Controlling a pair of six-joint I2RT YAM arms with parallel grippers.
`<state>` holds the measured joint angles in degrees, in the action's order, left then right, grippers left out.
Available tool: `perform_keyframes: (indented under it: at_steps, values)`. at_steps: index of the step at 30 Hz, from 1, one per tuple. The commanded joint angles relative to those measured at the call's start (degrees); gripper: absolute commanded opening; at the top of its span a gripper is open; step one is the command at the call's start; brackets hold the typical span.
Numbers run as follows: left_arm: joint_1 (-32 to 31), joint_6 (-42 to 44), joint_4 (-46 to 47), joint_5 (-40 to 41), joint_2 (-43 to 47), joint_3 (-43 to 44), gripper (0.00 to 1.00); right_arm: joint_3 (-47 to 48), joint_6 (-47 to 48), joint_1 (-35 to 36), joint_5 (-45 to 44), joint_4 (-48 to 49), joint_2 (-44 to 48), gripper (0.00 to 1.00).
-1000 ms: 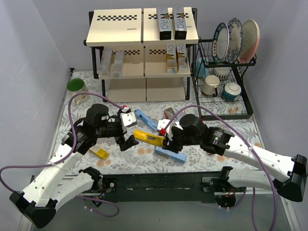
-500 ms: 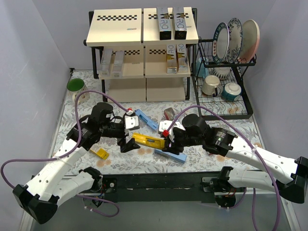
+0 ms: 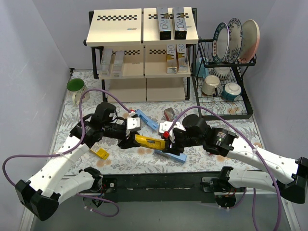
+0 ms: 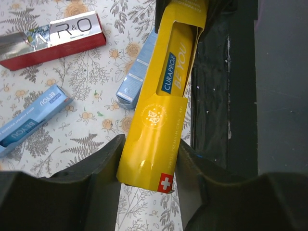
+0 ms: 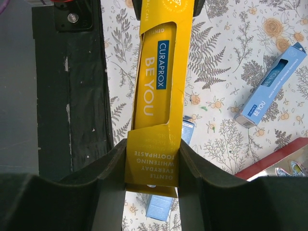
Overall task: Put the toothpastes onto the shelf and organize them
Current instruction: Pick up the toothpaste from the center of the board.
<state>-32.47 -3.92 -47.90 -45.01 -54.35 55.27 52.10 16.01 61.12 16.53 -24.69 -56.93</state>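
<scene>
Yellow carton: the yellow carton [image 3: 148,140] hangs crosswise over the near middle of the table [image 3: 240,130], apparently lifted clear of it, with one end in each gripper.
Left gripper: the left gripper [image 3: 130,140] is closed on the carton's left end, fingers [image 4: 103,166] pressed to both long sides.
Right gripper: the right gripper [image 3: 167,140] is clamped on the right end in the same way.
Step in hand: probably a handover between arms, since both grip one carton.
Next move: one gripper must let go and back off before the other carries the carton far to the shelf [image 3: 115,29]; which one cannot be told.
Shelf: two black cartons [image 3: 164,23] lie on the top right; the top left board looks free.
Loose cartons: a blue carton [image 3: 145,119] and a pale blue carton [image 3: 173,155] lie nearby on the table.
</scene>
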Motion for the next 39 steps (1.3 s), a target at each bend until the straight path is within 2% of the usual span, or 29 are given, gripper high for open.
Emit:
perform_keyframes:
  at_steps: [1,4,7,8,10,11,14,15,18,23,27,28,32,39]
  values:
    - [-0.23,0.50,0.00,-2.71,0.38,2.12,0.35,2.66,0.86,-0.21,1.66,1.92,1.03,0.36]
    - [-0.23,0.06,0.70,-3.41,1.17,1.69,0.33,2.31,1.04,-0.21,0.87,1.84,0.77,0.38]
    - [-0.23,-1.25,1.58,-2.45,1.96,1.07,0.30,2.57,0.95,-0.21,-0.18,2.01,0.50,0.46]
    - [-0.23,-1.70,1.93,-1.92,2.31,0.72,0.28,2.48,0.52,-0.21,-0.54,2.19,0.67,0.57]
    - [-0.23,-3.27,3.77,0.09,3.10,-0.42,0.27,2.40,0.16,-0.30,-2.02,2.80,0.85,0.69]
    - [-0.23,-5.72,4.47,0.89,3.46,-0.77,0.26,2.31,-0.01,-0.30,-2.90,2.98,1.03,0.79]
    - [-0.23,-11.60,9.04,5.54,4.42,-2.79,0.27,2.22,-0.37,-0.48,-7.29,3.24,1.73,0.95]
    - [-0.23,-12.85,12.71,6.60,4.69,-3.75,0.26,2.22,-0.45,-0.74,-8.87,3.33,1.73,0.97]
    - [-0.23,-17.86,18.61,11.34,5.83,-6.75,0.18,2.75,-0.54,-1.27,-13.62,3.77,2.35,0.98]
    - [-0.23,-23.05,23.19,18.46,9.77,-7.28,0.15,1.44,-2.56,-1.44,-21.62,8.15,5.77,0.99]
    - [-0.23,-27.53,27.24,33.89,11.54,-5.26,0.17,-0.41,-2.83,-1.45,-24.00,11.58,8.76,0.99]
    - [-0.23,-28.93,27.51,35.59,11.46,-4.39,0.17,-0.42,-2.83,-1.45,-24.61,11.68,9.28,0.99]
    - [-0.23,-32.46,25.59,41.31,8.57,3.34,0.16,-0.85,-3.09,-1.45,-25.41,11.68,9.12,0.99]
    - [-0.23,-33.61,19.87,52.92,-1.98,24.41,0.15,-0.42,-3.44,-1.45,-25.15,10.01,9.11,0.99]
